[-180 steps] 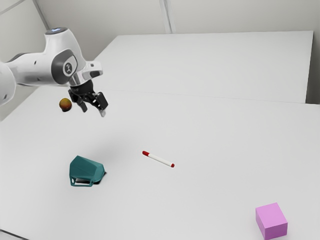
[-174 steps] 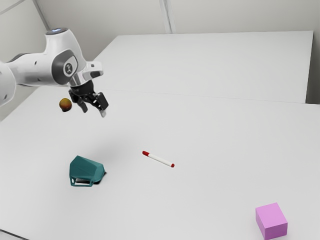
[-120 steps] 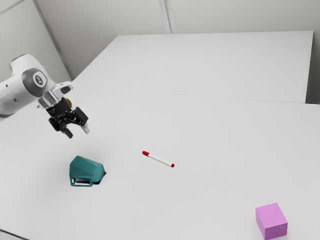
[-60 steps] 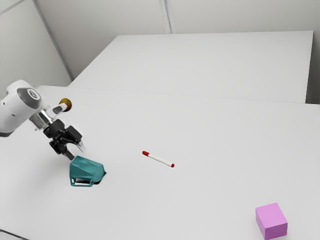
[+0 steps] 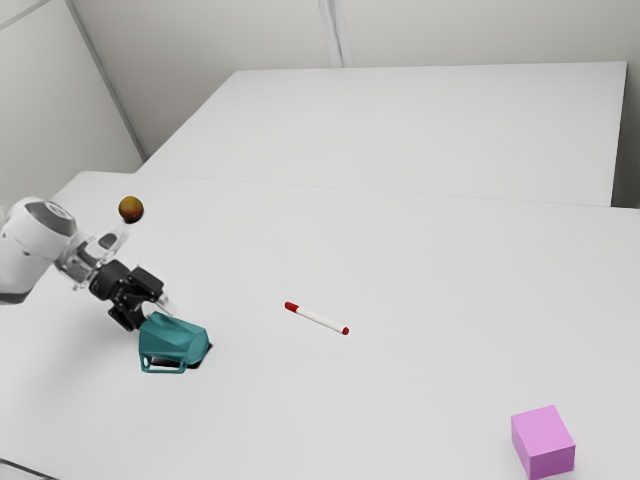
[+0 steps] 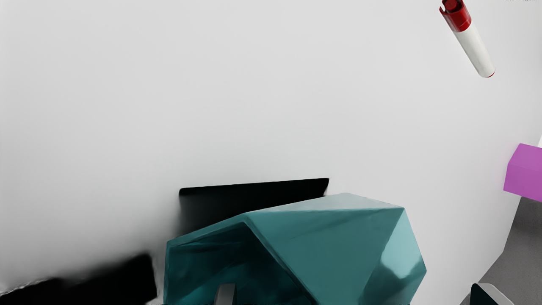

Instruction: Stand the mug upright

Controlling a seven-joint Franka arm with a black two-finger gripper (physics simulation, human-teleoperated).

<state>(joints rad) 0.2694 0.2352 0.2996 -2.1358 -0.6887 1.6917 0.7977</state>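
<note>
Mug: teal and faceted (image 5: 175, 340), lying on its side on the table (image 5: 400, 250), well in toward the exterior view's left edge; not upright.
Mug mouth: faces the exterior view's left, the base the exterior view's right.
Mug handle: low on the side toward the table's near edge (image 5: 165, 371).
Jaws: spread apart, pinching nothing, beside the mug's mouth end in the exterior view.
Fingertips: in the wrist view, one (image 6: 225, 294) overlaps the dark mouth; the other (image 6: 491, 294) is out past the base end. Whether either touches the mug, I cannot tell.
Arm: white and grey (image 5: 35, 240), coming in from the exterior view's left and slanting down to the mug.
Marker: white with a red cap (image 5: 318, 318), lying flat between the mug and the block, cap end toward the exterior view's left.
Block: pink-purple (image 5: 543, 440), near the table's near edge, toward the exterior view's right.
Ball: orange-brown (image 5: 131, 208), near the table's far corner at the exterior view's left.
Shadow: black, beside the mug (image 6: 262, 190).
Floor: grey (image 6: 521, 237), beyond the table edge in the wrist view.
</note>
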